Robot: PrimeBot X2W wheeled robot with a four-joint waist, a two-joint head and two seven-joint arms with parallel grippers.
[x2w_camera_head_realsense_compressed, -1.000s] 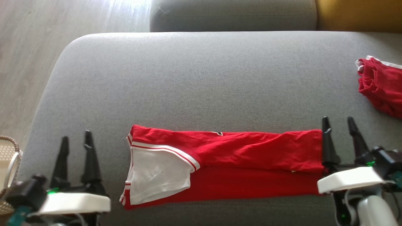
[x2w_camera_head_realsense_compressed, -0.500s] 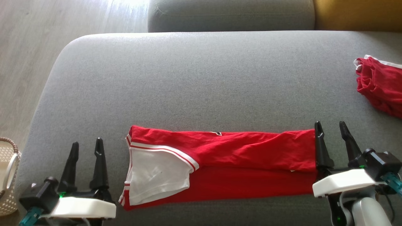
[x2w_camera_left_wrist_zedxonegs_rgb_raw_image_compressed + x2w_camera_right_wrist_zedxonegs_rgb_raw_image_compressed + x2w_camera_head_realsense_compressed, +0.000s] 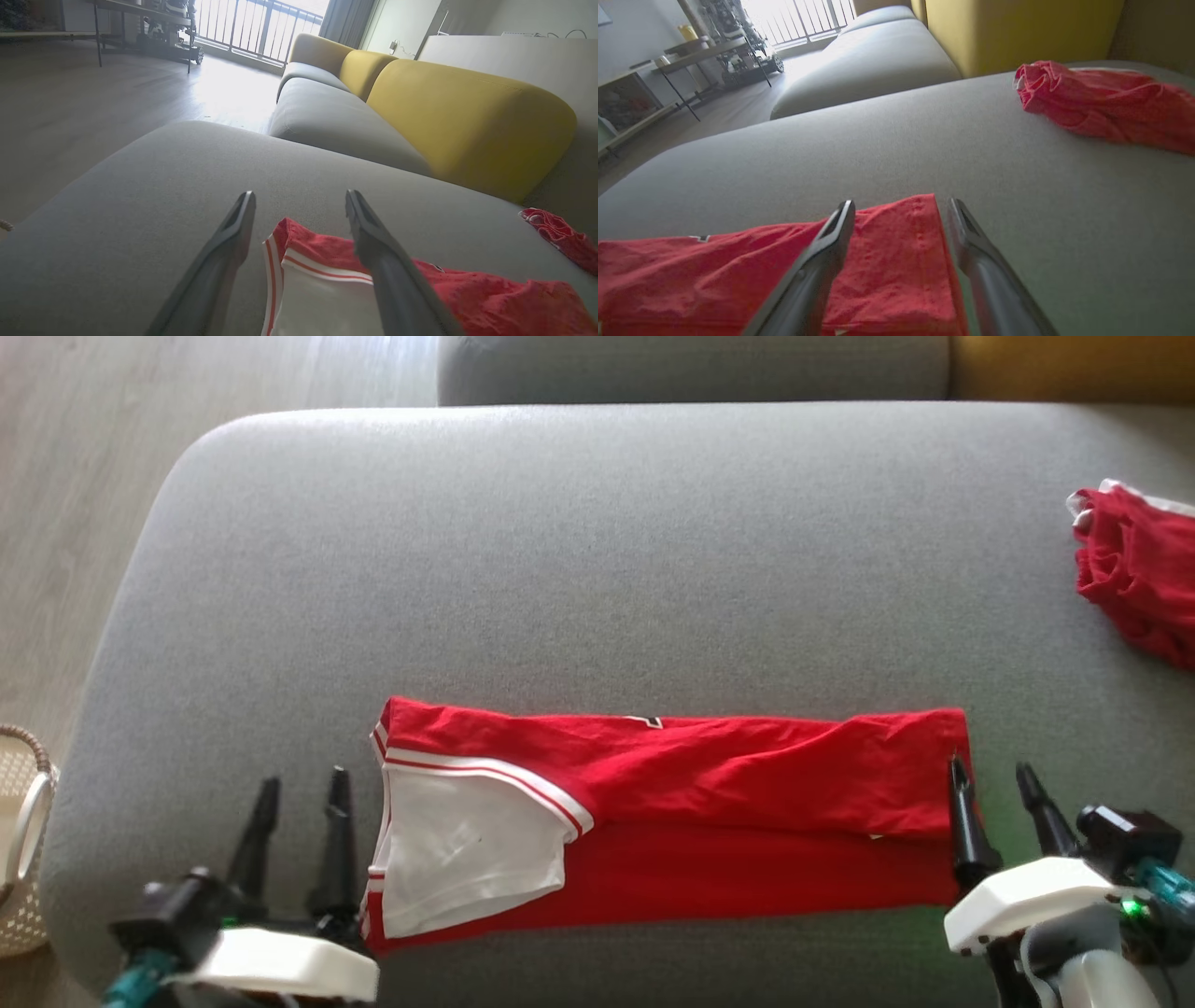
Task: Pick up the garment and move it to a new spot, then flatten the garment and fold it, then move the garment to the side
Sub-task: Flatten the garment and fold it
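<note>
**Folded red garment lies between two open end effectors**

The red garment (image 3: 672, 821) lies folded into a long band on the grey sofa cushion (image 3: 597, 551). In the head view it sits toward 6 o'clock on the cushion, and its long axis runs from 9 to 3 o'clock. A white panel (image 3: 467, 859) edged with red and white stripes forms its 9 o'clock end.

The left end effector (image 3: 304, 777) stands at that 9 o'clock end with its fingers apart and nothing between the pads. In the left wrist view the striped edge lies in the gap between the fingers, and one finger crosses the white panel.

The right end effector (image 3: 988, 765) stands at the 3 o'clock end with its fingers spread and holding nothing. One finger is over the hem and the other over bare cushion. Whether either end effector touches the cloth cannot be told.

A second red garment (image 3: 1134, 574) lies crumpled at 2 o'clock, well apart from the first. A woven basket (image 3: 23, 840) stands on the floor at 8 o'clock. In the left wrist view a yellow backrest (image 3: 467, 121) rises beyond the cushion.
</note>
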